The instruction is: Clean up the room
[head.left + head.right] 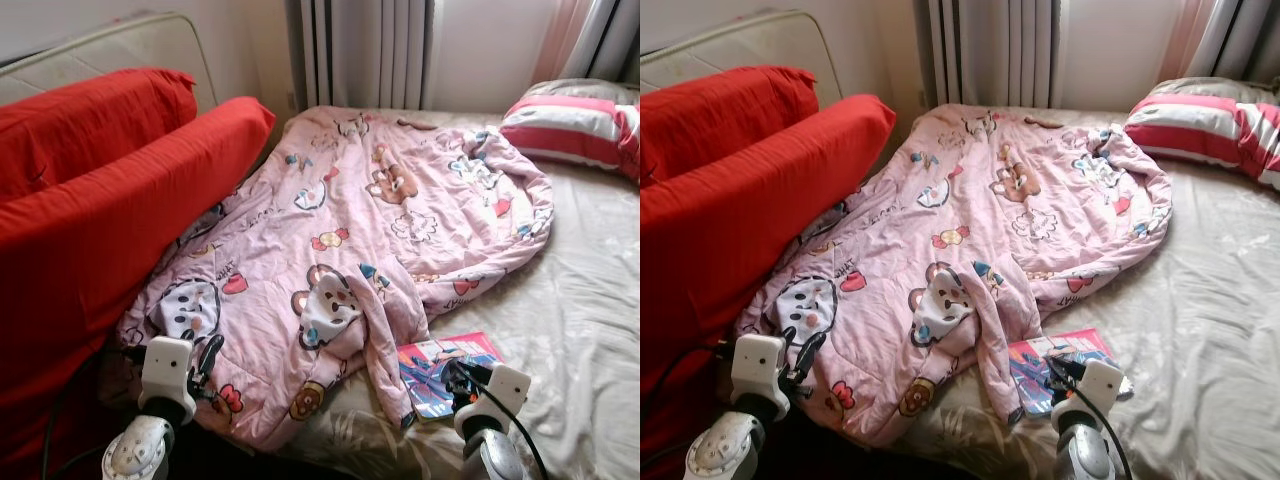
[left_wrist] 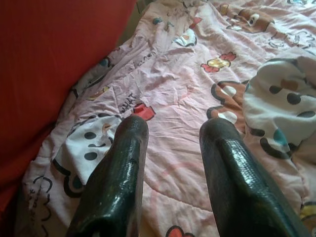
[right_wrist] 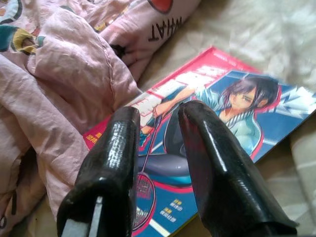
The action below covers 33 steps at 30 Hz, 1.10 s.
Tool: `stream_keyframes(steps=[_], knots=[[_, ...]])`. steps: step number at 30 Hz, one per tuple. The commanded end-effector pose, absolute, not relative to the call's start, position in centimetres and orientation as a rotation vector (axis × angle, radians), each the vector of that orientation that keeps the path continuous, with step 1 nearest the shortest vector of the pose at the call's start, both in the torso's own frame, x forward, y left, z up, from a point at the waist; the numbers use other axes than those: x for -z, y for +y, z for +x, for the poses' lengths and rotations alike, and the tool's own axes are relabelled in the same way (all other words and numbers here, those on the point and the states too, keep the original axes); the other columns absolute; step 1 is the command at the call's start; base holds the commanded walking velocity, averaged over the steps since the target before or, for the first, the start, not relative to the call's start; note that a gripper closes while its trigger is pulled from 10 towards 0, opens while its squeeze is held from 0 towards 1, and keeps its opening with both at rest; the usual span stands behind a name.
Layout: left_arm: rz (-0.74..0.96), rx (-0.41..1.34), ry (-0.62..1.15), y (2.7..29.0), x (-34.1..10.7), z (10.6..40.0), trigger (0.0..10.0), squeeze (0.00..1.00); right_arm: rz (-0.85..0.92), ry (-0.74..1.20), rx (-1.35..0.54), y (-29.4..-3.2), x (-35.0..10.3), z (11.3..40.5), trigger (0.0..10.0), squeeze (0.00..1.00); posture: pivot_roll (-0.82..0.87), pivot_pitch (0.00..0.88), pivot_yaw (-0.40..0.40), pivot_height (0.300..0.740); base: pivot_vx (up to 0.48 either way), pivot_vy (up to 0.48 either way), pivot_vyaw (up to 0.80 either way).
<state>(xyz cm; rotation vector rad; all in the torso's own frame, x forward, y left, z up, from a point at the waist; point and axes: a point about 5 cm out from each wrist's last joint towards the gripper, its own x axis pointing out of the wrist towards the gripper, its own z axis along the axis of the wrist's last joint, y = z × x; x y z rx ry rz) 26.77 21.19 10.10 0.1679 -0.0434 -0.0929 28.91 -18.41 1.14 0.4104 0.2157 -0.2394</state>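
Observation:
A pink cartoon-print quilt [image 1: 370,230] lies rumpled across the bed. A pink and blue comic book [image 1: 440,365] rests flat on the sheet at the bed's near edge, one corner under the quilt's hem. My right gripper [image 3: 157,111] hovers just above the book [image 3: 237,113], open, nothing between its fingers. In the left eye view that gripper [image 1: 462,380] sits over the book's near end. My left gripper [image 2: 170,126] is open above the quilt's near left corner [image 2: 163,79], close to the red cover; it appears as well in the left eye view [image 1: 207,355].
A red-covered cushion or mattress [image 1: 90,200] leans along the bed's left side. A pink and white striped pillow [image 1: 570,125] lies at the far right. The beige sheet [image 1: 590,300] is bare on the right. Grey curtains [image 1: 365,50] hang behind the bed.

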Motion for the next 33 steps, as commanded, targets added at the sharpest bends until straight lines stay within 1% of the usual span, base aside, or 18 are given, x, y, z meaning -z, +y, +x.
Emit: stream_keyframes(steps=[1, 5, 10, 14, 23, 24, 25, 26, 33], knots=[[0.192, 0.099, -0.037, 21.7, -10.5, 26.7, 10.0, 0.00, 0.475, 0.258, 0.274, -18.2, -0.4, 28.6, 10.0, 0.00, 0.07, 0.176, 0.093, 0.616, 0.000, 0.000, 0.00], [0.205, 0.105, -0.040, 22.0, -10.8, 26.7, 10.0, 0.00, 0.523, 0.256, 0.337, -18.8, -0.3, 28.6, 10.0, 0.00, 0.09, 0.199, 0.095, 0.616, 0.000, 0.000, 0.00], [0.229, 0.089, -0.038, 22.9, -11.2, 26.4, 10.0, 0.00, 0.578, 0.250, 0.399, -19.7, 0.0, 28.2, 10.0, 0.00, 0.11, 0.225, 0.097, 0.616, 0.000, 0.000, 0.00], [0.248, 0.079, -0.039, 23.6, -11.7, 26.1, 10.0, 0.00, 0.650, 0.261, 0.453, -20.3, 0.5, 27.8, 10.0, 0.00, 0.14, 0.265, 0.105, 0.616, 0.000, 0.000, 0.00], [0.277, 0.068, -0.021, 24.5, -11.8, 25.3, 10.0, 0.00, 0.689, 0.263, 0.429, -19.8, 0.4, 28.2, 10.0, 0.00, 0.15, 0.306, 0.115, 0.616, 0.000, 0.000, 0.00], [0.278, 0.067, -0.018, 24.6, -11.8, 25.2, 10.0, 0.00, 0.700, 0.257, 0.423, -19.7, 0.3, 28.3, 10.0, 0.47, 0.16, 0.309, 0.116, 0.616, 0.000, 0.000, 0.00], [0.280, 0.066, -0.016, 24.6, -11.8, 25.1, 10.0, 0.00, 0.707, 0.252, 0.418, -19.7, 0.3, 28.3, 10.0, 0.47, 0.16, 0.310, 0.115, 0.616, 0.000, 0.000, 0.00], [0.282, 0.064, -0.013, 24.7, -11.8, 25.0, 10.0, 0.00, 0.712, 0.247, 0.411, -19.6, 0.2, 28.4, 10.0, 1.00, 0.16, 0.319, 0.116, 0.616, 0.000, 0.000, 0.00], [0.284, 0.059, -0.003, 24.8, -11.8, 24.5, 10.0, 0.00, 0.725, 0.219, 0.378, -19.4, -0.1, 28.7, 10.0, 1.00, 0.16, 0.333, 0.111, 0.616, 0.000, 0.000, 0.00]])
